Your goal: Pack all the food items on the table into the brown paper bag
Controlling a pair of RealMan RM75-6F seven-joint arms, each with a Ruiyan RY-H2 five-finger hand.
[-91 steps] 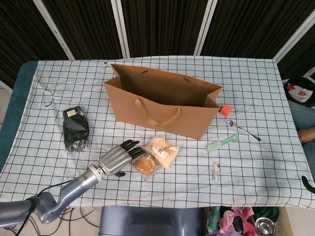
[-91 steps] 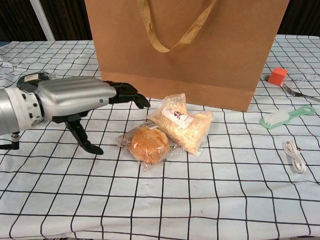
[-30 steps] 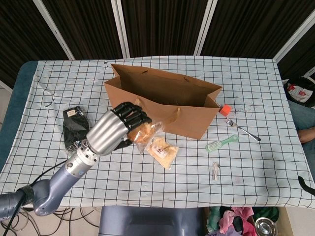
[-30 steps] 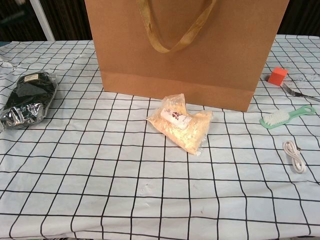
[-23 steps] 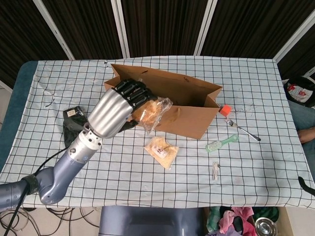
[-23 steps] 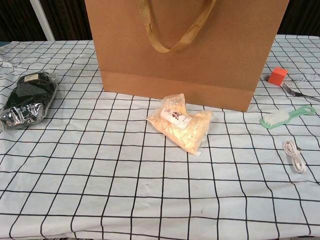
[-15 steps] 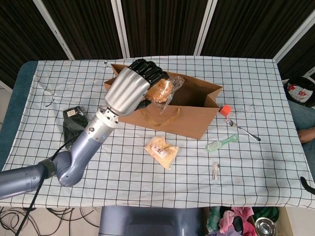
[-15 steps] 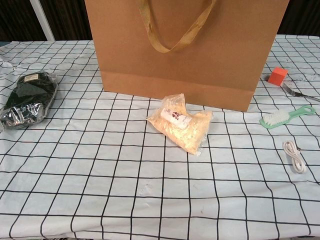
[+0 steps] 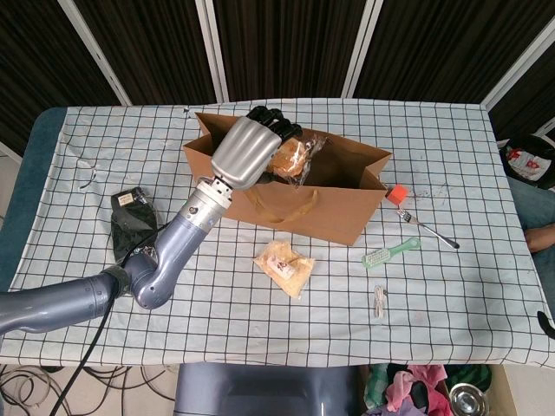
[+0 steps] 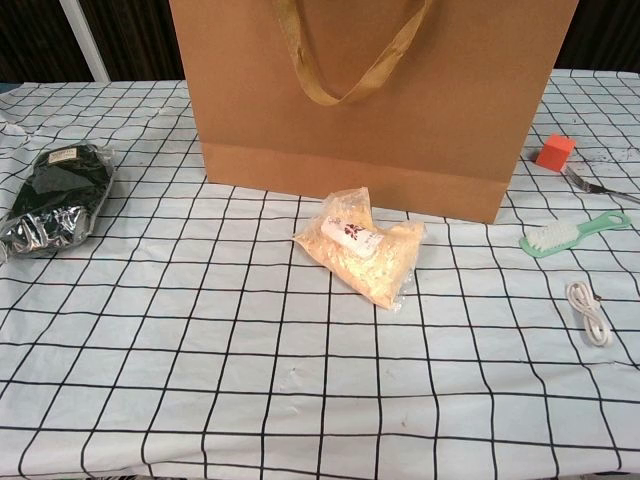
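Note:
My left hand point(image 9: 250, 149) hangs over the open mouth of the brown paper bag point(image 9: 347, 208) and grips a round bun in clear wrap point(image 9: 295, 159). The bun sits above the bag's opening, near its left half. A clear packet of yellowish crumbly food point(image 9: 284, 266) point(image 10: 362, 246) lies on the cloth just in front of the bag point(image 10: 450, 110). A black foil packet point(image 9: 132, 227) point(image 10: 55, 200) rests at the left of the table. The chest view shows no hand. My right hand is almost out of sight.
Right of the bag lie an orange block point(image 9: 397, 194) point(image 10: 555, 151), a fork point(image 9: 429, 229), a green brush point(image 9: 390, 252) point(image 10: 573, 233) and a coiled white cable point(image 9: 380, 301) point(image 10: 590, 325). A checked cloth point(image 9: 451, 286) covers the table.
My left hand took the wrapped bun off the cloth, lifted it up and back, and now holds it over the bag's mouth. The yellow packet and black packet stayed put.

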